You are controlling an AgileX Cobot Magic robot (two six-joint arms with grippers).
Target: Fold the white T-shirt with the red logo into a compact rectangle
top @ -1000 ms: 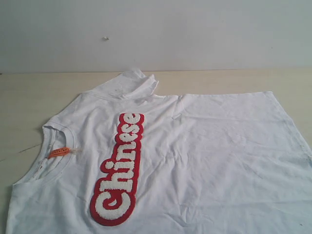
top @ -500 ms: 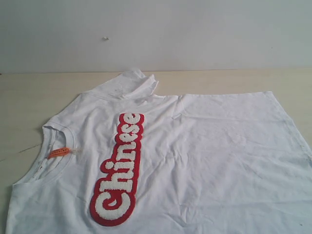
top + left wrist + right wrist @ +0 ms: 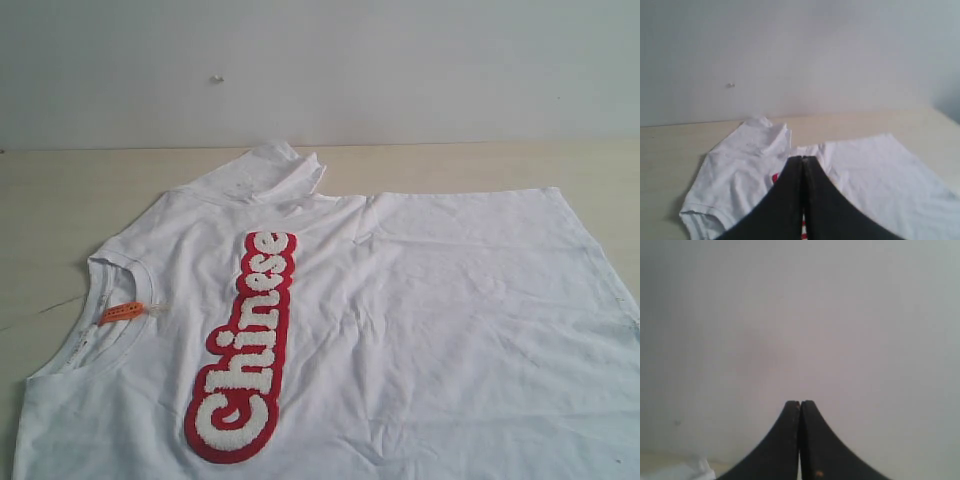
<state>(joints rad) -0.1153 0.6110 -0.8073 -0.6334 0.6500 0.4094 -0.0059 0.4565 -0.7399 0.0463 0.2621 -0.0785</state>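
Observation:
The white T-shirt [image 3: 430, 330] lies spread face up on the light wooden table [image 3: 60, 200], neck toward the left, with an orange neck tag [image 3: 121, 311]. The red logo [image 3: 245, 345], fuzzy white letters outlined in red, runs in a long strip down the chest. One sleeve [image 3: 265, 172] is bunched at the far edge. Neither gripper appears in the exterior view. In the left wrist view my left gripper [image 3: 802, 159] is shut and empty, held above the T-shirt [image 3: 880, 170]. My right gripper [image 3: 800, 403] is shut and empty, facing the wall; a corner of white cloth [image 3: 675, 471] shows at the edge.
A pale wall [image 3: 400, 70] rises behind the table's far edge. Bare tabletop shows left of the collar and along the back. The shirt's hem side runs off the right and near edges of the exterior view.

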